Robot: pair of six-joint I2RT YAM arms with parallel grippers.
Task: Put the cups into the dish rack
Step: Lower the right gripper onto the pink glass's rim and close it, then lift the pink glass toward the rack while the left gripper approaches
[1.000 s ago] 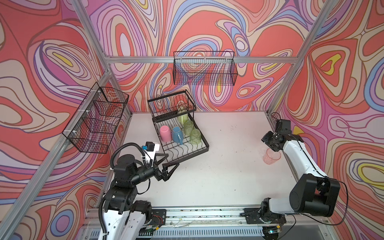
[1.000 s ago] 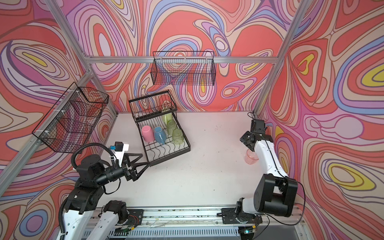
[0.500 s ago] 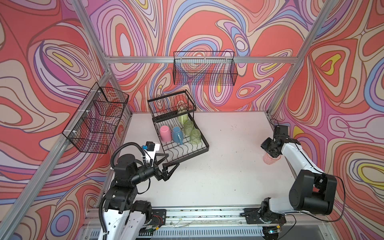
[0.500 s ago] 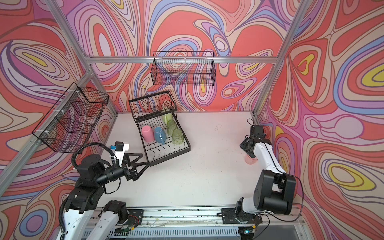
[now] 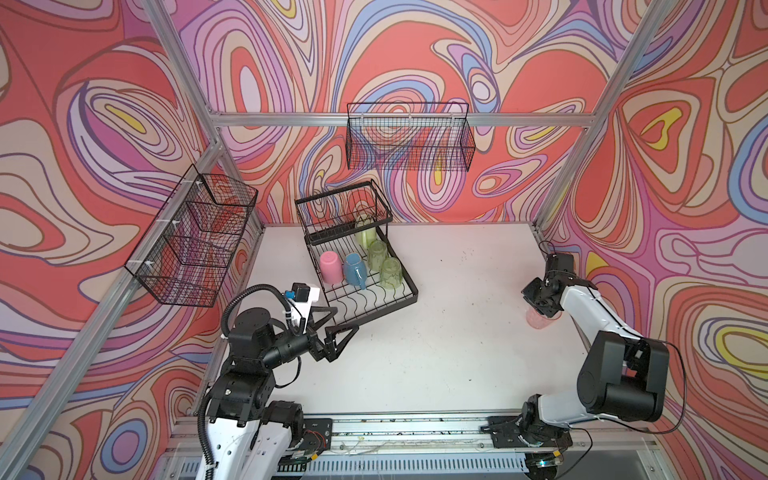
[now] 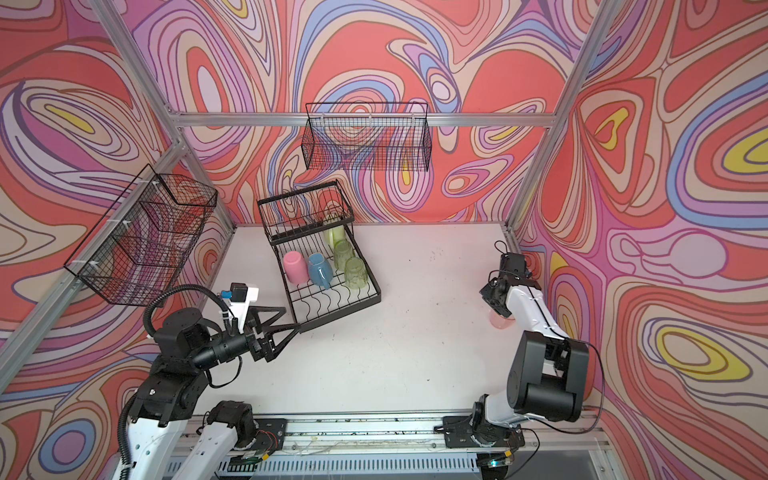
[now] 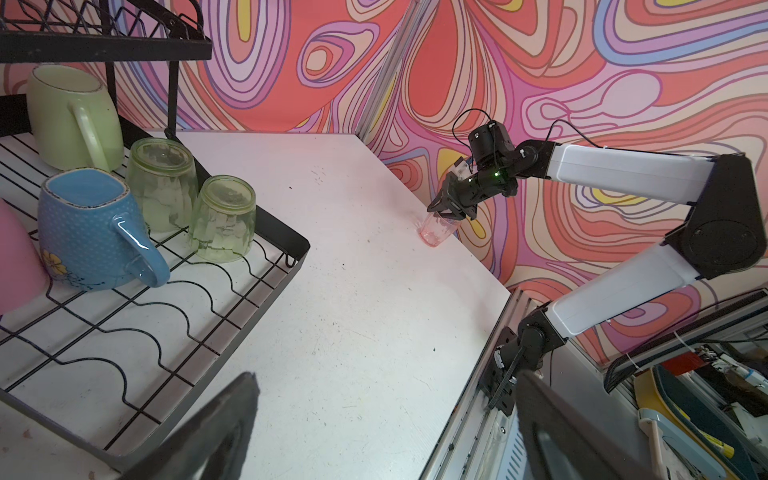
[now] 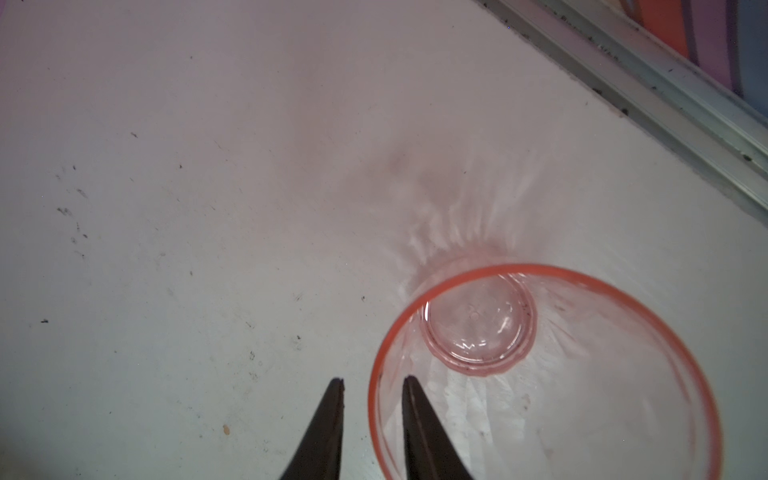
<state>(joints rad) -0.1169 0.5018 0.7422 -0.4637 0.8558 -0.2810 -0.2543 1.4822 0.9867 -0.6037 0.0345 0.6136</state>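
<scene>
Straddling the rim of the clear pink plastic tumbler [image 8: 540, 374], your right pincer [image 8: 372, 380] gapes narrowly, gripping nothing; five cups [image 5: 354, 270] already sit in the black wire dish rack [image 5: 365, 301], far from it.

Right tool [image 5: 540, 308] is on the move: it has dropped from just above onto the clear pink tumbler [image 5: 539, 323] at the 3 o'clock edge of the desk [image 5: 436, 332]. The jaws have pulled in much narrower, too. In the right wrist view one finger [image 8: 328, 415] now sits outside the rim and its partner inside, with the tumbler wall between them and a sliver of gap on either side.
</scene>
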